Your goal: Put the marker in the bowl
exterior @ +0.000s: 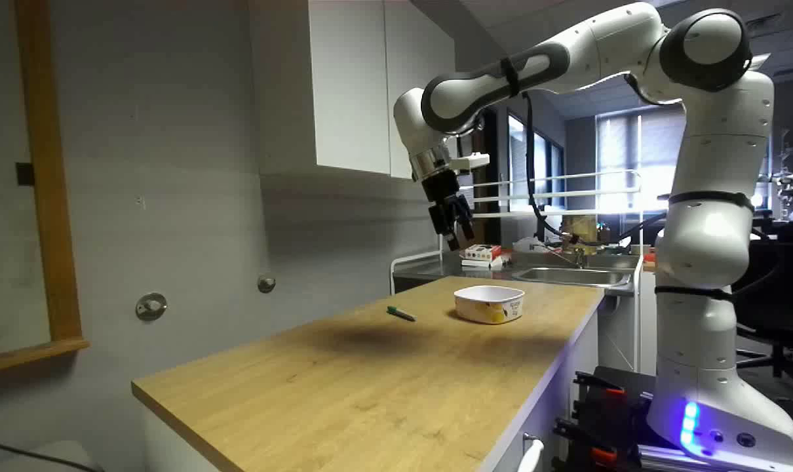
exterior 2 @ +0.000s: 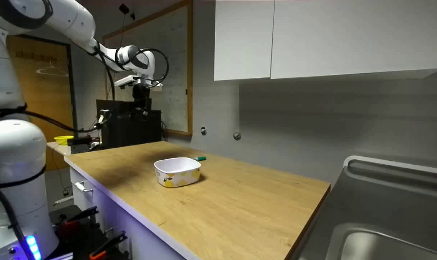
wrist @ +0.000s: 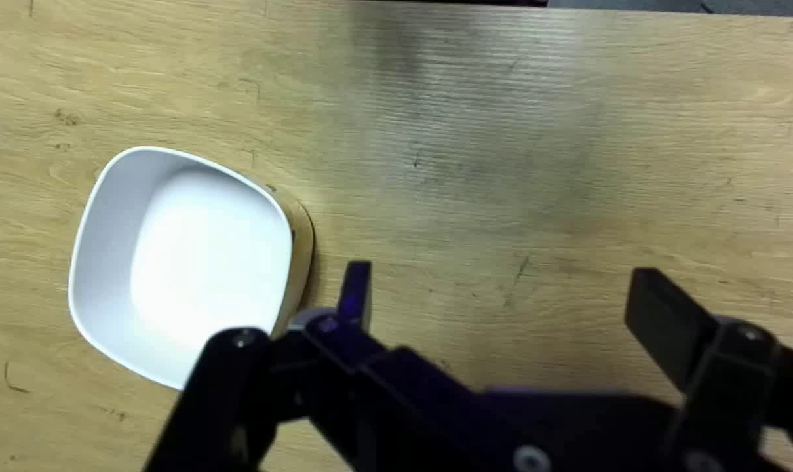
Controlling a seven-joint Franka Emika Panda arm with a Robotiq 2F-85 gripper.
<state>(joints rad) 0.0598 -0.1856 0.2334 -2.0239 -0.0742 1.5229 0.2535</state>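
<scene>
White arm [exterior: 606, 44] arched over countertop [exterior: 370, 387], claw [wrist: 502, 286] pointing down, spread wide, bowl [exterior: 476, 311] and marker [exterior: 402, 314] below.

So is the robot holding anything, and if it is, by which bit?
Nothing is held: the gripper is open with nothing in it, and the marker lies on the wooden countertop.

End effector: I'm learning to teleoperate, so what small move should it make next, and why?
Probably ease the end effector sideways toward the marker before any descent: it hangs open, holding nothing, while the marker, unseen in the wrist view, lies on the counter outside the bowl.
</scene>
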